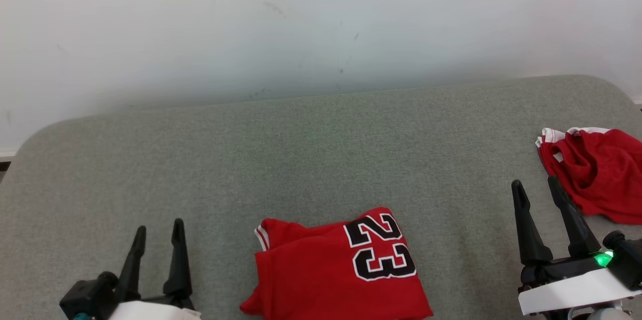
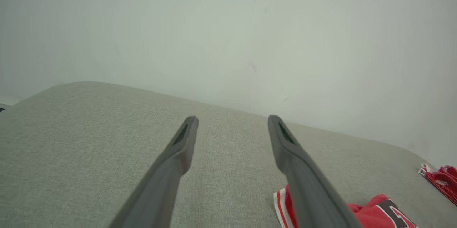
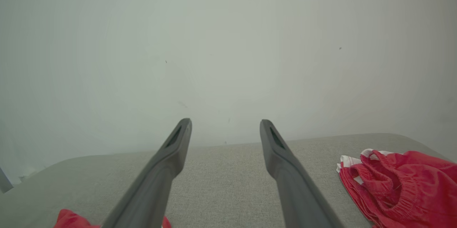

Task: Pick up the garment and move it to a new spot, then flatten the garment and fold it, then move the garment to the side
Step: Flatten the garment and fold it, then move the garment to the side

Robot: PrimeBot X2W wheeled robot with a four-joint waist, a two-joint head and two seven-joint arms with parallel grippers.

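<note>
As the grey cushion (image 1: 321, 159) spread wide, a folded red jersey (image 1: 326, 270) with 23 lay at the middle of its near edge. A smaller crumpled red garment (image 1: 597, 169) lay by the right edge. The left gripper (image 1: 159, 227) and right gripper (image 1: 534, 183) had fingers spread apart, holding nothing.

bare cushion (image 1: 311, 149) between jersey (image 1: 331, 275) and shorts (image 1: 597, 169)

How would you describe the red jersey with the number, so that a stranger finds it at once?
Look at the wide grey cushion against the white wall. At the middle of its near edge lies a red jersey. Unlike the crumpled red garment at the cushion's right end, it shows a black 23 outlined in white.
</note>
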